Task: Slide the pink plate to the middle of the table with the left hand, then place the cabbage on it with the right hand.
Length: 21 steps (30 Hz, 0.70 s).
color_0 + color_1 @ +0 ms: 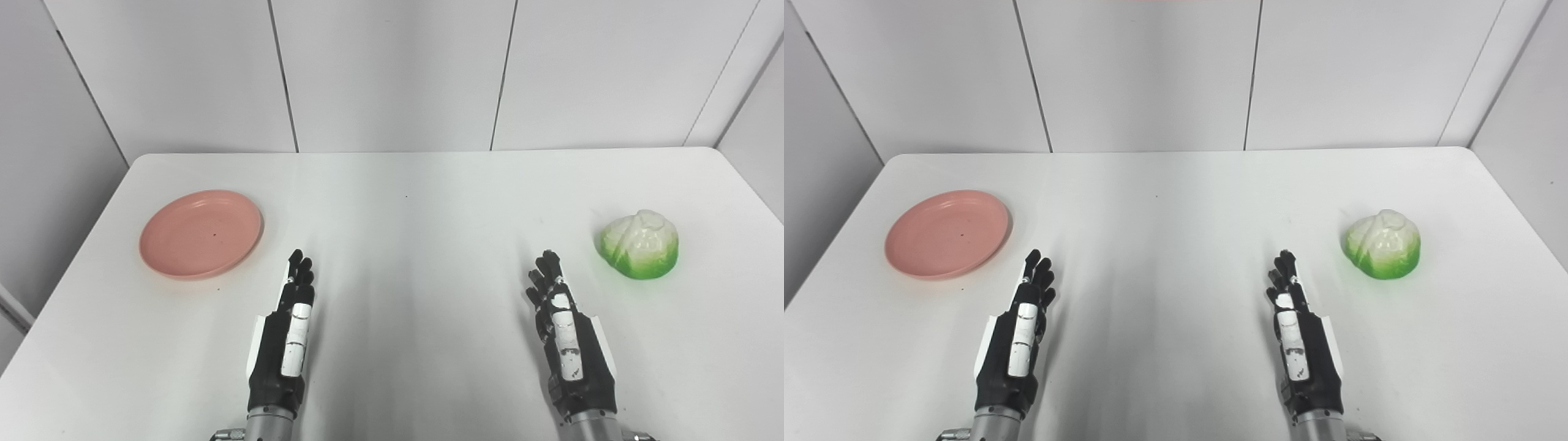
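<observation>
A pink plate [201, 233] lies flat on the left part of the white table [404, 245]; it is empty. A white and green cabbage [640, 245] sits on the right part of the table. My left hand [286, 335] is open with fingers stretched forward, near the front edge, to the right of the plate and below it, apart from it. My right hand [566, 334] is open the same way, to the left of the cabbage and below it, not touching it. Both also show in the right eye view: left hand [1020, 334], right hand [1298, 337].
White wall panels [392, 73] stand behind the table's far edge. The table's left and right edges fall away near the plate and the cabbage.
</observation>
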{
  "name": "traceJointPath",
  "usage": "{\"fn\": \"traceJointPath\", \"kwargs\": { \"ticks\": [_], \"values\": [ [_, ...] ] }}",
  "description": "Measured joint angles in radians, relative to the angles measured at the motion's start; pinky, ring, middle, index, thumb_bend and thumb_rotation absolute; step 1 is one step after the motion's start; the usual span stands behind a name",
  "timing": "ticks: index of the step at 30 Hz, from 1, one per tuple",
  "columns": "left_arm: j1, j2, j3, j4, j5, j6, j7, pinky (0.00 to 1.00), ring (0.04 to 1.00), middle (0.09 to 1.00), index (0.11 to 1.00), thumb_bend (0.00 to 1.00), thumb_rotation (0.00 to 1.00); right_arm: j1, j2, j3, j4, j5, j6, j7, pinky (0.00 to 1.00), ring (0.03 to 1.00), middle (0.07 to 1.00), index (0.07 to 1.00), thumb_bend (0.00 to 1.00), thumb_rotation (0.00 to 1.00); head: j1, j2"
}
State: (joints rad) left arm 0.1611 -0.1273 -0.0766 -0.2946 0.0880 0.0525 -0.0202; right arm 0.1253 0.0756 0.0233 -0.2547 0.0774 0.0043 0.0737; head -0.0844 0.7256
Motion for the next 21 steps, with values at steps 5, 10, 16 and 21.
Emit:
{"fn": "traceJointPath", "kwargs": {
  "ticks": [5, 10, 16, 21],
  "values": [
    [0.0, 0.0, 0.002, 0.0, 0.0, 0.0, 0.0, 1.0, 1.0, 1.0, 1.0, 0.78, 0.97, 0.0, 0.0, 0.001, 0.0, 0.002, 0.0, 0.0, 1.0, 0.996, 1.0, 0.991, 0.85, 0.95, 0.002, 0.0],
    [0.0, 0.0, 0.002, 0.0, 0.0, 0.0, -0.001, 1.0, 1.0, 1.0, 1.0, 0.78, 0.97, 0.0, 0.0, 0.001, 0.0, 0.002, 0.0, 0.0, 1.0, 0.995, 1.0, 0.988, 0.85, 0.94, 0.002, 0.0],
    [0.0, 0.0, 0.002, 0.0, 0.001, 0.0, -0.001, 1.0, 1.0, 1.0, 1.0, 0.79, 0.97, 0.0, 0.0, 0.003, 0.0, 0.003, 0.0, 0.0, 1.0, 0.993, 0.999, 0.987, 0.85, 0.94, 0.002, 0.0],
    [0.0, 0.0, 0.002, 0.0, 0.002, 0.003, -0.001, 1.0, 1.0, 1.0, 1.0, 0.79, 0.96, 0.0, 0.0, 0.003, 0.0, 0.003, 0.0, 0.0, 1.0, 0.991, 0.996, 0.977, 0.84, 0.94, 0.003, 0.0]
  ]
}}
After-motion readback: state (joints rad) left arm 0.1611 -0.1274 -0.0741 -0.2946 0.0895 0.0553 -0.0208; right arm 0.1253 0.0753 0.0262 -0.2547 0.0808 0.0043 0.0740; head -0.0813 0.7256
